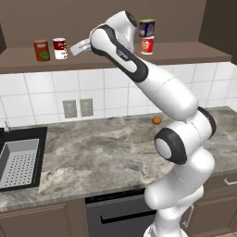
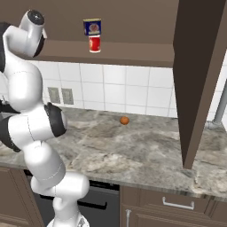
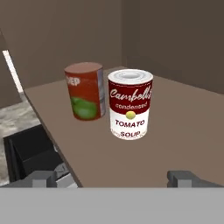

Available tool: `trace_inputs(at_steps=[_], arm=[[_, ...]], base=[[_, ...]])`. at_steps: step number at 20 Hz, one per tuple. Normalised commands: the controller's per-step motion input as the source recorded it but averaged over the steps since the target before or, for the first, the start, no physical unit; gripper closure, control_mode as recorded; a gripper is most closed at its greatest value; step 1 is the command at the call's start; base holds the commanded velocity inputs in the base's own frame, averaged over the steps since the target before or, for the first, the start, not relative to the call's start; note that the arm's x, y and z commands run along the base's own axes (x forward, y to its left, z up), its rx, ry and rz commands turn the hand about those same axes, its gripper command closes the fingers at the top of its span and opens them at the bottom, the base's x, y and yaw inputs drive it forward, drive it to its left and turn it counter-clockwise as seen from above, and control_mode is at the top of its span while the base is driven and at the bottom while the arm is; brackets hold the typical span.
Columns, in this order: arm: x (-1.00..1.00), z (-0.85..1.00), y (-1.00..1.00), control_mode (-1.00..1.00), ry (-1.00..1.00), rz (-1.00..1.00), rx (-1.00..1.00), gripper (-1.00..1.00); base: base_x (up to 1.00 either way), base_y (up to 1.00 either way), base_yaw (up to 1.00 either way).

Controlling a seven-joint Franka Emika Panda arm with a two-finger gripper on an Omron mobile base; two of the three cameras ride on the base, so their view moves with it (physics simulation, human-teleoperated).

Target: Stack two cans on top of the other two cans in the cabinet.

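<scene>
On the cabinet's open shelf ledge (image 1: pixel 106 58) the small dark blue can (image 1: pixel 147 28) (image 2: pixel 92 27) stands on top of the bright red can (image 1: pixel 147 45) (image 2: pixel 94 44). Farther left, the red-topped, white-bottomed soup can (image 1: pixel 60 48) (image 3: pixel 130 104) stands upright on the ledge (image 3: pixel 183 131), close beside the dull orange-red can with a green patch (image 1: pixel 41 50) (image 3: pixel 85 90). My gripper (image 1: pixel 74 50) (image 3: pixel 113 179) hovers just right of the soup can and faces it. It is open, with nothing between its fingertips (image 3: pixel 43 178).
A small orange fruit (image 1: pixel 157 120) (image 2: pixel 124 120) lies on the marble counter near the tiled wall. A sink (image 1: pixel 18 162) is set into the counter at the left. A tall dark cabinet panel (image 2: pixel 195 80) hangs down at the right.
</scene>
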Motion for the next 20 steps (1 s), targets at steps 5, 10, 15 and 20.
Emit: trace_inputs(at_steps=[5,10,15,20], arm=[[0.13,0.00,0.34,-1.00,0.02,-0.15,-0.01,-1.00],[0.12,0.00,0.17,-1.00,0.07,-0.03,0.00,-1.00],[0.23,0.00,0.09,-1.00,0.02,0.00,0.00,-1.00],[0.23,-0.01,0.03,-1.00,0.01,0.00,-0.01,-1.00]], base=[[0.00,0.00,0.00],[0.00,0.00,0.00],[0.00,0.00,0.00],[0.00,0.00,0.00]])
